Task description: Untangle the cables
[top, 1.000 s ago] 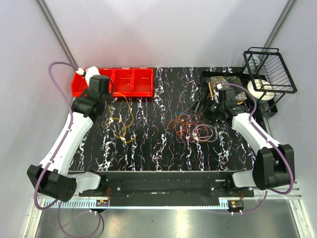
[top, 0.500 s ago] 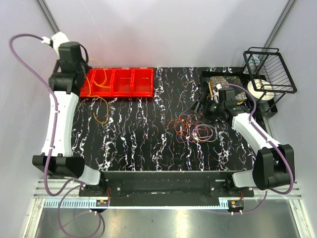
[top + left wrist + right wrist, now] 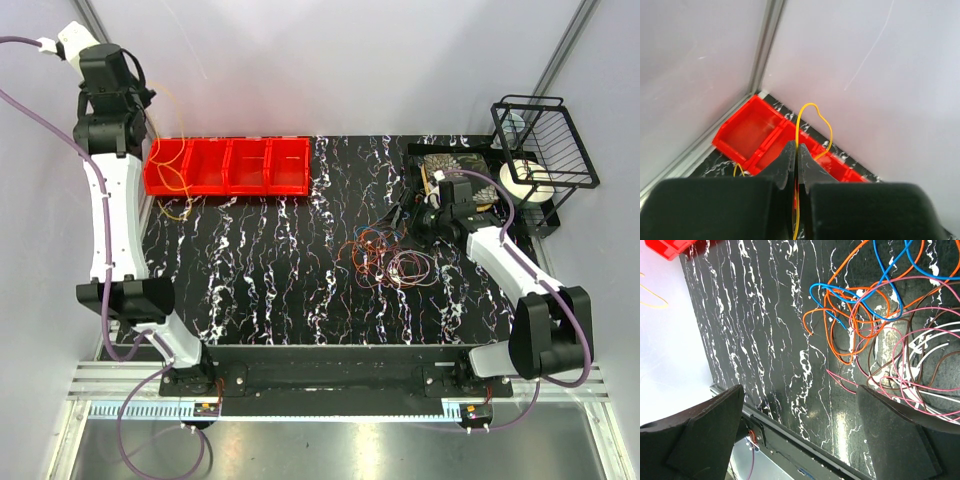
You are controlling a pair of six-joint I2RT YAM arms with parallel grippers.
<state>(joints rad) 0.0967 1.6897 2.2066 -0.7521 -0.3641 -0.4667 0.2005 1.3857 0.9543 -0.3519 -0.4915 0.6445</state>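
A tangle of cables (image 3: 390, 255) lies right of the table's middle: orange (image 3: 840, 305), blue (image 3: 890, 270), pink (image 3: 910, 370), white (image 3: 935, 340) and brown loops laid over each other. My left gripper (image 3: 118, 140) is raised high at the back left corner, shut on a yellow cable (image 3: 812, 107). That cable loops up past the fingertips (image 3: 790, 150) and hangs down over the red bin's (image 3: 230, 165) left end (image 3: 170, 185). My right gripper (image 3: 418, 218) hovers at the tangle's right edge, open (image 3: 800, 405), nothing between its fingers.
The red bin has four compartments along the back left edge. A black wire basket (image 3: 545, 140), a white roll (image 3: 525, 182) and a box of parts (image 3: 450, 165) stand at the back right. Grey walls close in behind and to the left.
My left arm has swung up and back to the left corner, lifting the yellow cable off the table's left side to over the red bin. The right arm has stayed put.
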